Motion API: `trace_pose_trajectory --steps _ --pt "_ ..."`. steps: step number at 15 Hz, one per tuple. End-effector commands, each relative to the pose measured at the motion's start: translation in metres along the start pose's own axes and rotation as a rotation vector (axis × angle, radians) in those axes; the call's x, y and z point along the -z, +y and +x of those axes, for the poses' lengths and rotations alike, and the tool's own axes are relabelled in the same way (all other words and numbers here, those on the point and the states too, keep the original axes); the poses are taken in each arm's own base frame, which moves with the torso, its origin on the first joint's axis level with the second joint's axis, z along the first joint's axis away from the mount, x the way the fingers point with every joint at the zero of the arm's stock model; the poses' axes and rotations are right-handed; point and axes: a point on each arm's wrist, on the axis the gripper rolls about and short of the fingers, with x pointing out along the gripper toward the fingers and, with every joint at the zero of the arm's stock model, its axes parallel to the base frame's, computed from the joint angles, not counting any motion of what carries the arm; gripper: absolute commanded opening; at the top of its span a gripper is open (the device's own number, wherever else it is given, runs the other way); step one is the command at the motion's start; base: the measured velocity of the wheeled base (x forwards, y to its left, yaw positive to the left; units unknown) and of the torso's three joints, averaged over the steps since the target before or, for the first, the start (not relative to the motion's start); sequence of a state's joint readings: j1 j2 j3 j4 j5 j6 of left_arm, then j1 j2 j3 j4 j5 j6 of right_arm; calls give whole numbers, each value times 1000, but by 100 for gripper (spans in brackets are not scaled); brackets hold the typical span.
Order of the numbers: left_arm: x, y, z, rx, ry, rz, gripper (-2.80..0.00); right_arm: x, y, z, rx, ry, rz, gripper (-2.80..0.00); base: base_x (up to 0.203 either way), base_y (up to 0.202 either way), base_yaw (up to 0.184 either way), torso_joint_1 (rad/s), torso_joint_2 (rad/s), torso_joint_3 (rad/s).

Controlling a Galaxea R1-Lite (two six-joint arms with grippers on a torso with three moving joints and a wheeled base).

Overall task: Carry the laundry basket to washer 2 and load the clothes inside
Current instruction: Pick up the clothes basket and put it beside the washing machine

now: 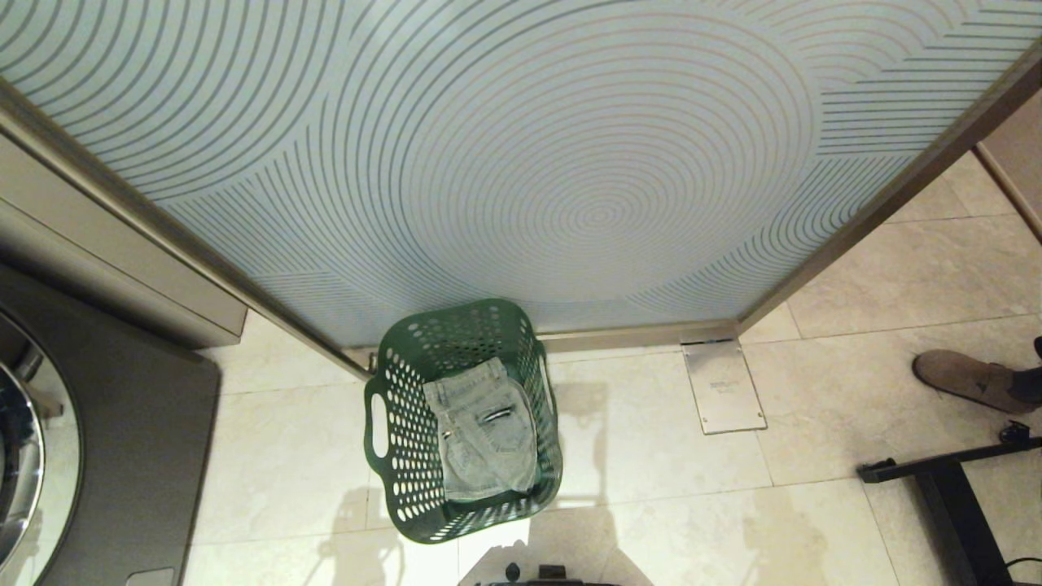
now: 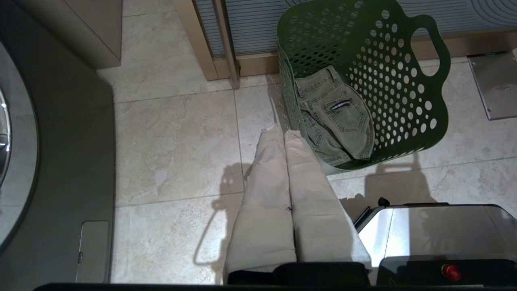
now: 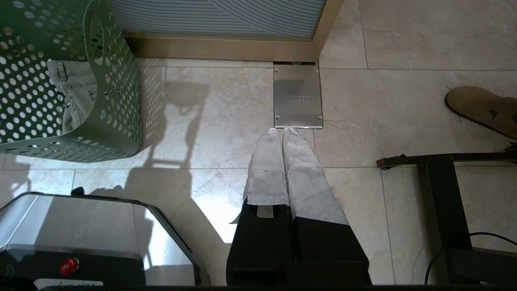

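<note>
Both pincers are sitting fully closed on nothing: left gripper [image 2: 282,131] is hanging over bare tile just beside the laundry basket [image 1: 407,456], and right gripper [image 3: 281,132] is hanging near a metal floor plate [image 3: 298,95], well apart from the basket. Neither arm is showing in the head view. Basket is standing upright on the floor against the foot of a frosted patterned panel [image 1: 570,163], with the clothes [image 1: 484,431], folded pale denim, lying flat inside. A dark grey washer [image 1: 122,423] is standing to the robot's left; its label is not showing, so I cannot tell whether it is washer 2. Judgement: the lift is not yet begun. Doing it well is likely meaning opening both jaws, taking the cut-out handles on opposite sides, and raising level so the denim is not sliding. Open tile is lying to the left toward the washer; on the right a person's shoe [image 1: 965,378] and a black stand leg [image 1: 944,472] are narrowing the room.
</note>
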State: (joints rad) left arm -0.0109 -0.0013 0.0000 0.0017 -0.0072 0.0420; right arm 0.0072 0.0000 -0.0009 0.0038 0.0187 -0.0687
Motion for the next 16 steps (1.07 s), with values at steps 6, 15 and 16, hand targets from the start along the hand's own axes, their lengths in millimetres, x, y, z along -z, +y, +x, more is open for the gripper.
trace_pose_trajectory --steps 6,15,16 --pt "-17 1 -5 -5 -51 -69 -280 -23 -3 -7 50 -75 54 -280 0 0 0 0 0 0" --pt "-148 4 94 122 362 -88 -280 -188 -14 36 9 116 133 -280 0 0 0 0 0 0" --pt "-144 2 117 163 441 -90 -280 -187 -12 54 -60 169 155 -280 0 0 0 0 0 0"
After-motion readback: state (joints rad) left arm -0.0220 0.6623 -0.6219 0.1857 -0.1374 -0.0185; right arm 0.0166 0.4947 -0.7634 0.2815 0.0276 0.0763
